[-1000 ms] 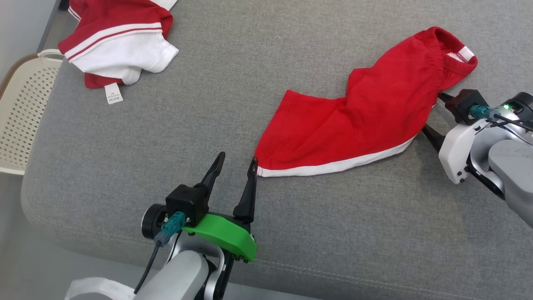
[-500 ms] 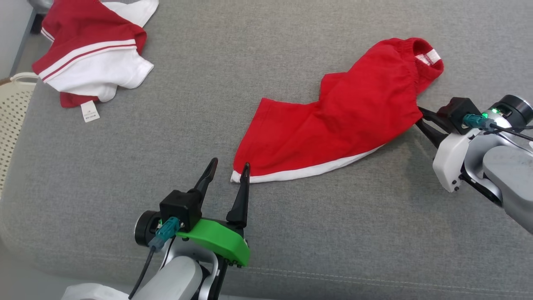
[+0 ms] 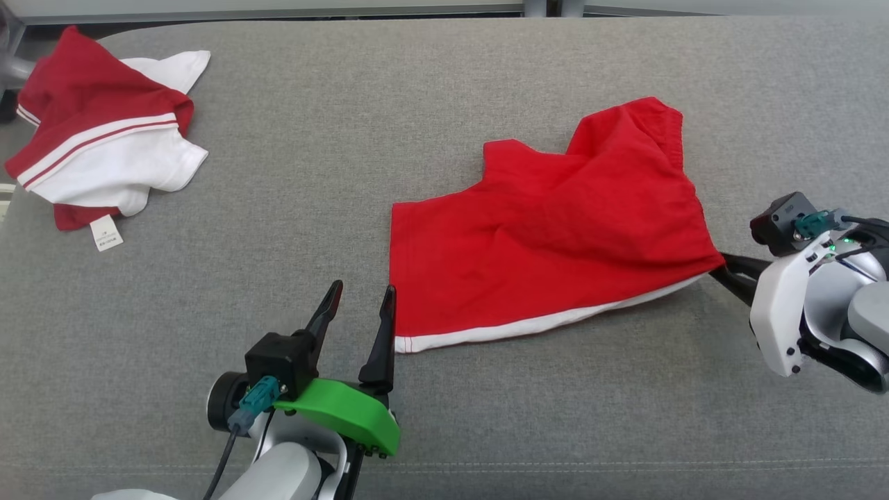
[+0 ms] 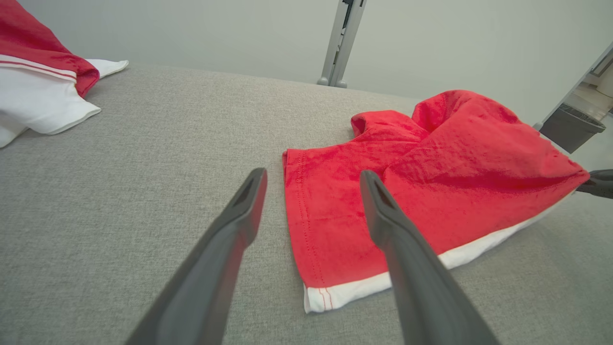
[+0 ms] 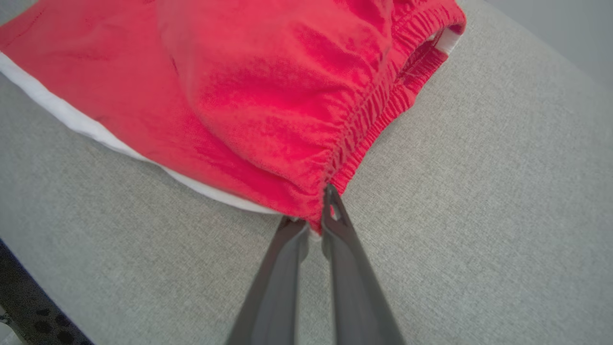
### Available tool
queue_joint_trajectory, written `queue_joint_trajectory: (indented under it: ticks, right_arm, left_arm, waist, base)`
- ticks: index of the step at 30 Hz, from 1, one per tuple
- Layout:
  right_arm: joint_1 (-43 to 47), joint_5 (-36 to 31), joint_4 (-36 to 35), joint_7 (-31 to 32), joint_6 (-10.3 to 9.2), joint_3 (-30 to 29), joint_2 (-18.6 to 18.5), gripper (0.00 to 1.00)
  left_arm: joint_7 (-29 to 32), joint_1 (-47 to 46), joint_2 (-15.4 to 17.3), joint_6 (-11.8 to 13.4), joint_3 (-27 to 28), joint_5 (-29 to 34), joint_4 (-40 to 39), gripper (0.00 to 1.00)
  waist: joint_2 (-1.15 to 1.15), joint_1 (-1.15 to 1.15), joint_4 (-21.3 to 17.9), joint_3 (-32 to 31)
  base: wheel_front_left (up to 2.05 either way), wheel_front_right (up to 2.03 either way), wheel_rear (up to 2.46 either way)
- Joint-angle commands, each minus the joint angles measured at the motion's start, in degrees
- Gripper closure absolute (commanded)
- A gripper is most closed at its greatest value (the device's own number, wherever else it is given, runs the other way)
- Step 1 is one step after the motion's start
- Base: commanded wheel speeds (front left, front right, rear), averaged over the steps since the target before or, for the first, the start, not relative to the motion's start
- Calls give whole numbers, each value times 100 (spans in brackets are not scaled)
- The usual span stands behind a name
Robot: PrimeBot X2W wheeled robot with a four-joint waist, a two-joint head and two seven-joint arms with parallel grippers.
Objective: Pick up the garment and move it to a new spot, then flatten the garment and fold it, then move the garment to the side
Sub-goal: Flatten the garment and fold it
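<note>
Locate the garment (image 3: 549, 236), a pair of red shorts, on the right half of the grey padded surface (image 3: 444, 83). It lies mostly spread out, with loose folds raised toward its far edge. A white band (image 3: 528, 323) runs along its near edge, and the elastic waistband (image 5: 378, 110) forms its right end.

Check the right gripper (image 3: 722, 267) at that end. Its two fingers are pressed together on the near corner of the waistband and pinch the cloth between them. The right wrist view shows the fabric drawn to a point at the fingertips.

Check the left gripper (image 3: 363, 288) at the garment's near left corner. Its jaws stand wide apart and hold nothing. The finger nearer the garment stands just beside the left edge of the cloth; it does not touch.

Note the second garment (image 3: 104, 153), red and white with a white label (image 3: 105, 232). It lies crumpled at the far left of the surface, well apart from the shorts.
</note>
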Motion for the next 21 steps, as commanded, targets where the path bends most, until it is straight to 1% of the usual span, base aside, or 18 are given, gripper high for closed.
queue_joint_trajectory:
  ticks: [1,4,7,11,16,17,19,20,21]
  right_arm:
    - [140,134,-180,222,-8,3,-112,100]
    - [273,328,-275,508,-8,4,-217,100]
    - [301,435,-140,498,-8,1,-267,100]
    - [355,618,155,365,-8,-7,-157,100]
    - [394,661,402,260,-8,-4,-39,100]
    - [404,687,458,198,-8,-7,2,92]
    - [430,713,572,98,-8,-11,91,36]
    - [436,709,603,38,-8,-10,119,0]
    - [437,697,627,-15,-8,-9,133,0]
  left_arm:
    - [-29,64,70,19,30,-12,-15,0]
    - [-31,34,87,37,48,-13,-40,0]
    - [-34,-35,100,38,54,7,-62,0]
    - [-30,-83,123,39,58,14,-46,0]
    - [-7,-113,137,35,38,21,-17,0]
    - [-2,-116,147,39,35,27,-8,0]
    - [5,-121,172,52,30,46,8,0]
    - [3,-113,187,52,32,55,10,0]
    - [2,-101,206,50,28,63,6,0]
  waist:
    - [0,0,-102,-56]
    - [0,0,-126,1]
    - [0,0,-118,84]
    - [0,0,-109,149]
    - [0,0,-105,175]
    - [0,0,-114,173]
    - [0,0,-146,152]
    - [0,0,-170,134]
    - [0,0,-199,114]
  base:
    - [0,0,0]
    - [0,0,0]
    - [0,0,0]
    - [0,0,0]
    - [0,0,0]
    - [0,0,0]
    - [0,0,0]
    - [0,0,0]
    - [0,0,0]
